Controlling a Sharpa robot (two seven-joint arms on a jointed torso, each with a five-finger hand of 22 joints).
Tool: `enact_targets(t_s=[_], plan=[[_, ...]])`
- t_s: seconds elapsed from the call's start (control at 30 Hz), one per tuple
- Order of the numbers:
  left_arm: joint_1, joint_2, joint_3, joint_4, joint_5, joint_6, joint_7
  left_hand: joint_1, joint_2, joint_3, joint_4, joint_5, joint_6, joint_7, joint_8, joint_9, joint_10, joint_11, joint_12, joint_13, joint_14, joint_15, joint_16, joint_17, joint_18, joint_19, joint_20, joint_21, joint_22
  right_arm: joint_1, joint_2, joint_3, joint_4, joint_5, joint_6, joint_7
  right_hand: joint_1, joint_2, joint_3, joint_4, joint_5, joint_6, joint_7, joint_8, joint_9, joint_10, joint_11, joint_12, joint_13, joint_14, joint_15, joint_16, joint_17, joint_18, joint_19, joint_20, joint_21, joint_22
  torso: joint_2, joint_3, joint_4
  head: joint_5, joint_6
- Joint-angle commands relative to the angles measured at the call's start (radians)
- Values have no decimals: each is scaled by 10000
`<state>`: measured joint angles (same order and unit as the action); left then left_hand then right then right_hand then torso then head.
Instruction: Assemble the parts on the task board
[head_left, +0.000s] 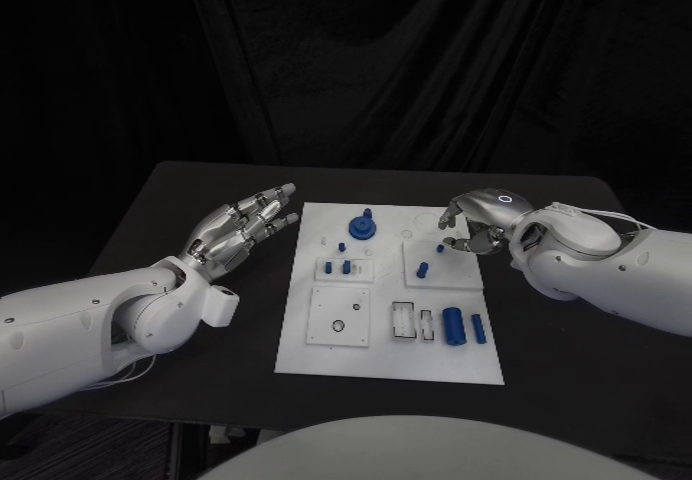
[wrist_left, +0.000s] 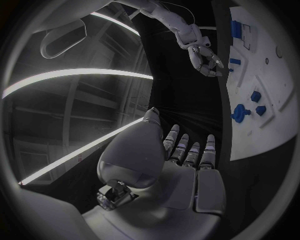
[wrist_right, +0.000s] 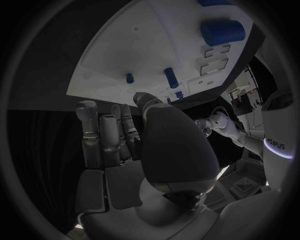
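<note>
The task board (head_left: 392, 330) is lying mid-worktop (head_left: 173, 215), blue parts (head_left: 451, 326) resting on it. The left robot hand (head_left: 238, 232) is being held spread, empty, beside it. The right robot hand (head_left: 476, 222) is curled over the far corner, seemingly grasping nothing.

Blue parts (head_left: 364, 226) crowd the task board (head_left: 391, 368); its near edge lies bare.

A black table (head_left: 173, 215) carries the white task board (head_left: 325, 365), which lies flat at its middle, between the left hand (head_left: 238, 228) and the right hand (head_left: 476, 222). The board's near edge sits well toward the robot from both hands; bare black tabletop runs beneath the left hand and outward past the right.
</note>
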<state>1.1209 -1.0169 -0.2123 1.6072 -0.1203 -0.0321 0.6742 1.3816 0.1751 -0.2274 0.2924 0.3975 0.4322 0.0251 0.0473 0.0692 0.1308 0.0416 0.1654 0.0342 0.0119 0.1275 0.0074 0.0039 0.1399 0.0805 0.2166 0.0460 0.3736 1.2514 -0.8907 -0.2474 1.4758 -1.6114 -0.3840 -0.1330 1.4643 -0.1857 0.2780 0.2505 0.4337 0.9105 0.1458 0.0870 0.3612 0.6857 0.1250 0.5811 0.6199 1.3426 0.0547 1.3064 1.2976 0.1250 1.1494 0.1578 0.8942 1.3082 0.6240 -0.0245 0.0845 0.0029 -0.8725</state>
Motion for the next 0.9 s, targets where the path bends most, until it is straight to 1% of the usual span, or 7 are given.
enact_targets(t_s=[0.03, 0.33, 0.43, 0.57, 0.63, 0.77, 0.9], plan=[[-6, -1, 9, 54, 197, 343, 1158, 38, 61, -64, -1, 59, -78, -14, -32, -26, -3, 54, -56, -13, -38, -64, -43, -10, 190, -50, -99, -51, -45, -61, 30, 7, -47, -366, 174, -370, -75, 2, -94, -34, 291, -30, 11, -65, -37, 41, 88, -143, -245, -53, 81, 43, -89, 140, 42, 87, -10, 747, 89, -102, 54, -74, -1], [-27, 17, 9, 26, 199, 410, 1097, 201, 124, -86, -22, 168, -132, -21, -35, -82, -15, 238, -43, -11, -18, -52, -35, -3, 99, -43, -171, -32, -74, -217, 154, 7, -149, -336, 380, -326, -85, 12, -90, -62, 648, 21, -67, -61, -89, 234, 97, -275, -570, -94, 84, 55, -212, 139, 90, 105, -16, 762, 134, -169, 112, -229, -1], [-33, 32, 9, 6, 199, 424, 1066, 372, 157, -95, -33, 257, -175, -81, -38, -124, 6, 466, 16, -3, 12, 12, -21, 7, 54, -20, -146, -17, -98, -253, 175, 7, -180, -252, 371, -283, -83, 9, -58, -73, 842, 58, -61, -51, -105, 393, 71, -301, -697, -61, 57, 97, -226, 132, 150, 92, 33, 780, 135, -164, 114, -250, -1], [-42, 87, 9, -41, 199, 414, 1017, 454, 175, -101, -35, 289, -224, -129, -43, -148, 9, 562, 42, 0, 38, 73, -10, 15, 37, -4, -99, -8, -105, -313, 198, 7, -215, -187, 308, -205, -77, -2, -1, -93, 1054, 80, -51, -53, -130, 550, 41, -340, -850, -29, 35, 143, -250, 118, 239, 64, 121, 811, 123, -142, 93, -245, -1], [-50, 133, 9, -82, 198, 400, 1002, 620, 191, -108, -54, 431, -151, -79, -24, -162, 84, 756, 158, 16, 120, 210, 27, 39, 21, 36, 31, 10, -108, -362, 224, 7, -244, -167, 264, -153, -85, -9, 11, -96, 1077, 77, -50, -58, -140, 636, 25, -321, -882, -33, 22, 140, -278, 119, 248, 54, 118, 812, 120, -138, 79, -241, -1], [-60, 167, 9, -113, 198, 392, 980, 742, 184, -105, -81, 560, -167, -79, -26, -176, 114, 833, 207, 20, 161, 256, 49, 50, 29, 56, 85, 19, -115, -438, 264, 7, -291, -154, 192, -102, -69, -21, 49, -139, 1171, 176, -78, -5, -126, 829, -29, -232, -923, -36, -23, 145, -329, 124, 264, 18, 104, 811, 122, -115, 69, -212, -1], [-67, 174, 9, -133, 198, 397, 935, 822, 180, -98, -99, 658, -176, -71, -27, -184, 115, 865, 220, 19, 174, 277, 57, 53, 36, 66, 113, 23, -123, -502, 273, 7, -335, -148, 98, -56, -17, -28, 109, -231, 1473, 341, -106, 104, -60, 954, -87, -104, -928, -44, -78, 149, -387, 122, 290, -35, 113, 818, 126, -134, 92, -226, -1]])
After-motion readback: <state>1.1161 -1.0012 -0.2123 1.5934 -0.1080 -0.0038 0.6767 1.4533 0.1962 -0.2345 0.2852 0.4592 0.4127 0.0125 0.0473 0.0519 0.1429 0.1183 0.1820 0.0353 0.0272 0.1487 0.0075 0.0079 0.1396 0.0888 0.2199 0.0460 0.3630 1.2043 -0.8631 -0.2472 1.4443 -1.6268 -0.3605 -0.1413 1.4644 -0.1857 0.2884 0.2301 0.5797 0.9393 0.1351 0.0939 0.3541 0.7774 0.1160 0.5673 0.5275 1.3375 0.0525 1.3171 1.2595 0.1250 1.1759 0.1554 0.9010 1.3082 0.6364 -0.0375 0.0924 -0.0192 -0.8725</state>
